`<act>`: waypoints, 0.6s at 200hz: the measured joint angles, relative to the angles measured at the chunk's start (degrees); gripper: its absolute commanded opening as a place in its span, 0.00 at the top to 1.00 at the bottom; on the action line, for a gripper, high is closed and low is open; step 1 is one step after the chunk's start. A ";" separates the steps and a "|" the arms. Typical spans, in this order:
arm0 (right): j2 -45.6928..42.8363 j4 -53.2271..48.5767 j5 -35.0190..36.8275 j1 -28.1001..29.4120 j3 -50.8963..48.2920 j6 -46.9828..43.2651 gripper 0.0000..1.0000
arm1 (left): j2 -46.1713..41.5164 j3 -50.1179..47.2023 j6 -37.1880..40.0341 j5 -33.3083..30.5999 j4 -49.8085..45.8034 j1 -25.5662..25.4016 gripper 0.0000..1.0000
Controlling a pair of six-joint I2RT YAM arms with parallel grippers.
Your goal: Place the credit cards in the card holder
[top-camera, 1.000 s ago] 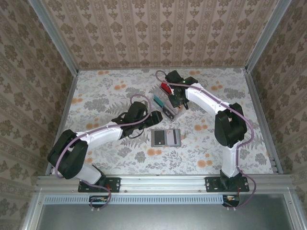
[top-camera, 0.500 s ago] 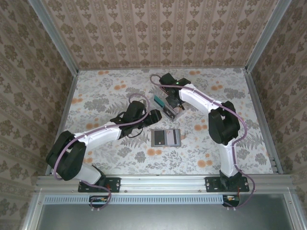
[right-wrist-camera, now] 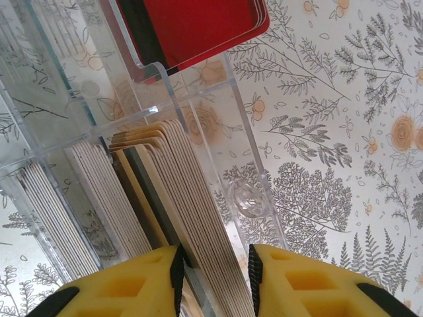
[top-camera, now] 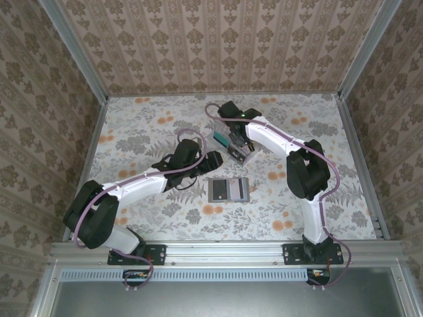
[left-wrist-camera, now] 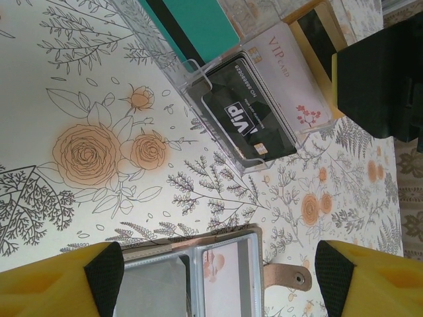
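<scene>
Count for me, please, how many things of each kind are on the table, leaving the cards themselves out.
Robot arms: 2 (left arm, right arm)
Clear slotted rack: 1
Card holder: 1
Total: 4

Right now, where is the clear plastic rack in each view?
Top external: rack just above centre, beyond the grey card holder.
Left wrist: rack at top centre, with teal card and black card.
Right wrist: rack across left and middle, red card at top.
Shared landmark: the flowered table cover.
</scene>
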 measured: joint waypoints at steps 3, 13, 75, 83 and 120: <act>0.00 0.02 0.02 0.00 0.00 0.02 0.69 | 0.00 -0.02 0.00 0.04 0.00 0.00 0.21; 0.00 0.17 0.15 0.00 0.00 -0.07 0.73 | 0.00 0.00 -0.02 0.04 0.02 0.00 0.21; -0.24 0.22 0.17 -0.04 0.00 -1.25 0.88 | 0.00 0.00 -0.85 0.26 0.02 0.26 0.21; -0.33 0.22 0.15 -0.04 0.00 -1.22 0.87 | 0.00 -0.02 -0.85 0.28 0.02 0.26 0.21; -0.68 0.20 0.13 -0.07 0.00 -1.22 0.88 | 0.00 0.00 -0.87 0.57 0.02 0.26 0.21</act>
